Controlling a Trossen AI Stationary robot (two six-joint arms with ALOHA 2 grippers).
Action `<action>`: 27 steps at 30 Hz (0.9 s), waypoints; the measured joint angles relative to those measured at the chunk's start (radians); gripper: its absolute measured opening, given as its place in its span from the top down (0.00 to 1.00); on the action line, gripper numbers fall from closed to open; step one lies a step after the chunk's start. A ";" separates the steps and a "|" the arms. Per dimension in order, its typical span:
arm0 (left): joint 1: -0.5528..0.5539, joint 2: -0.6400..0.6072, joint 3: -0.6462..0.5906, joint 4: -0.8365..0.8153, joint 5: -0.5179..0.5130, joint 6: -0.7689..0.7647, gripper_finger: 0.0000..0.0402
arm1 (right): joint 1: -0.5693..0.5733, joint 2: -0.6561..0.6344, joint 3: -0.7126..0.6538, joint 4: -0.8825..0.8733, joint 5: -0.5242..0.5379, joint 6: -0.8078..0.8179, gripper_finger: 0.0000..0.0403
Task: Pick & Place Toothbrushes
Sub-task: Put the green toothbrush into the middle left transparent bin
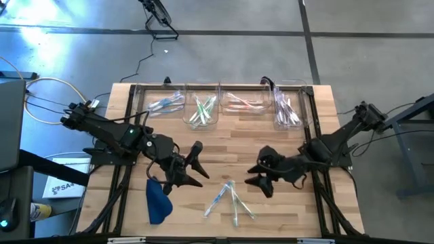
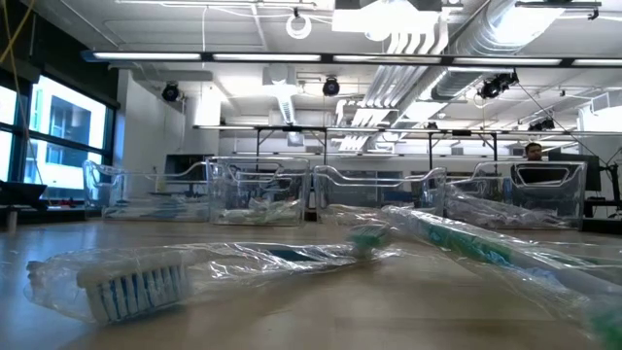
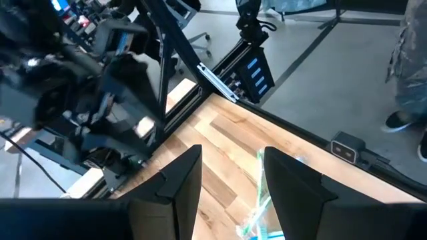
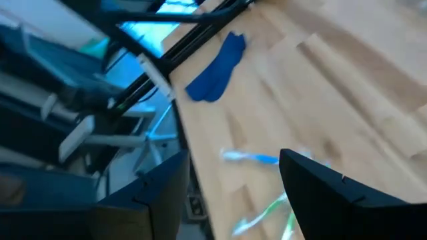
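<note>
Toothbrushes in clear glossy wrappers, a few with blue and green handles, lie loose on the front of the pale wooden table, between the two arms. More fill four clear plastic rectangular bins along the far edge. The left claw hovers with fingers spread and empty, just beside a dark blue cloth. The right claw hangs spread wide, holding nothing, near the loose brushes.
</note>
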 joint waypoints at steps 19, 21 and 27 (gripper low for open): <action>0.001 0.000 0.000 0.008 -0.029 -0.095 0.61 | 0.081 0.177 0.000 0.208 -0.061 0.252 0.44; 0.000 0.000 0.000 0.004 -0.029 -0.128 0.61 | 0.088 0.233 0.000 0.218 -0.050 0.314 0.44; 0.000 0.000 0.000 0.000 -0.029 -0.189 0.61 | 0.078 0.374 0.000 0.232 -0.021 0.423 0.44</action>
